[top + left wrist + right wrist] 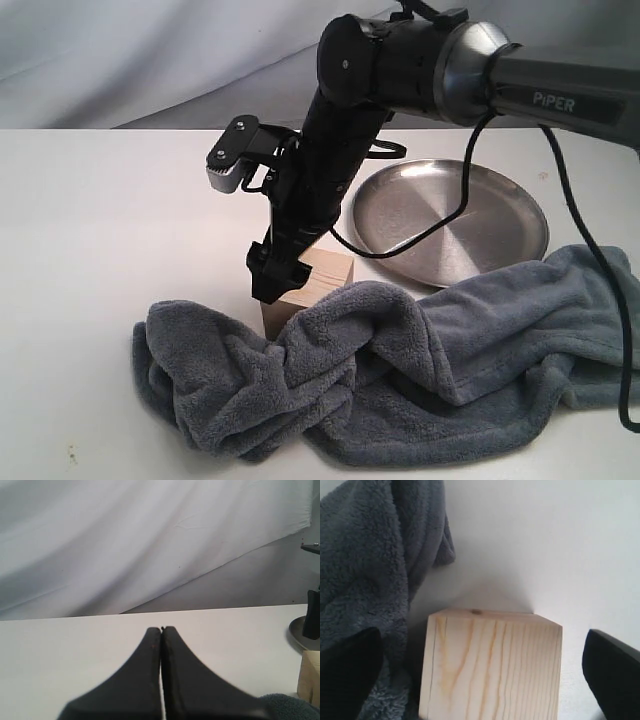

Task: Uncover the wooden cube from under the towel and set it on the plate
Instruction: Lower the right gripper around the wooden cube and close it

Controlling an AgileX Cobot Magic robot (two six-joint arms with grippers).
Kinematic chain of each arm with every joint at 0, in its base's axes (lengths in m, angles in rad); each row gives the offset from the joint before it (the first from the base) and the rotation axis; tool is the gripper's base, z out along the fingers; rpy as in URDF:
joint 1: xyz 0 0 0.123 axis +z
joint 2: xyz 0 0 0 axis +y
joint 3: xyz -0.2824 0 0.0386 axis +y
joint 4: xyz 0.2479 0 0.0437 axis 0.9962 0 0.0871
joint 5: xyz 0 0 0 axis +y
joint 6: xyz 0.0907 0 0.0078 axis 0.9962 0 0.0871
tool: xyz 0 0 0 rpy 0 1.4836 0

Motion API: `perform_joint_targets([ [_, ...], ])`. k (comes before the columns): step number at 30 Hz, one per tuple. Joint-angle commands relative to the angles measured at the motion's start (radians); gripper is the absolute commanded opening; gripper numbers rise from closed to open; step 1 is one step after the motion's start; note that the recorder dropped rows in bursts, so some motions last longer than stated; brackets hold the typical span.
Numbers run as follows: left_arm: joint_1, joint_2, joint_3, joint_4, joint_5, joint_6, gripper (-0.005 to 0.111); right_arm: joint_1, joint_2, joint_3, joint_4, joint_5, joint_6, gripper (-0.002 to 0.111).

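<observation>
Crumpled blue-grey towel (400, 390) heaped along front of desk (100, 220), folds touching wooden cube (325, 278) just behind, cube's top bare. Right gripper (482, 675) down over cube, jaws wide, one either side, clear of wood. Metal plate (480, 230) behind, to the right. Left gripper (161, 632) jaws pressed together, gripping nothing.

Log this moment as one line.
right gripper: open over wooden cube | towel: beside cube | plate: empty | left gripper: shut
</observation>
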Motion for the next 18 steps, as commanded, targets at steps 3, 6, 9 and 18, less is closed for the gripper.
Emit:
perform_joint_targets([
  [3, 0.002, -0.004, 0.004, -0.002, -0.011, -0.002, 0.000, -0.008, 0.050, -0.006, -0.024, -0.036, 0.001, 0.104],
  [6, 0.002, -0.004, 0.004, -0.002, -0.011, -0.002, 0.000, -0.008, 0.067, -0.008, -0.034, -0.051, 0.003, 0.104],
  [9, 0.002, -0.004, 0.004, -0.002, -0.011, -0.002, 0.000, -0.008, 0.073, -0.008, -0.051, -0.053, 0.003, 0.104],
  [18, 0.002, -0.004, 0.004, -0.002, -0.011, -0.002, 0.000, -0.008, 0.092, -0.008, -0.068, -0.048, 0.036, 0.104],
])
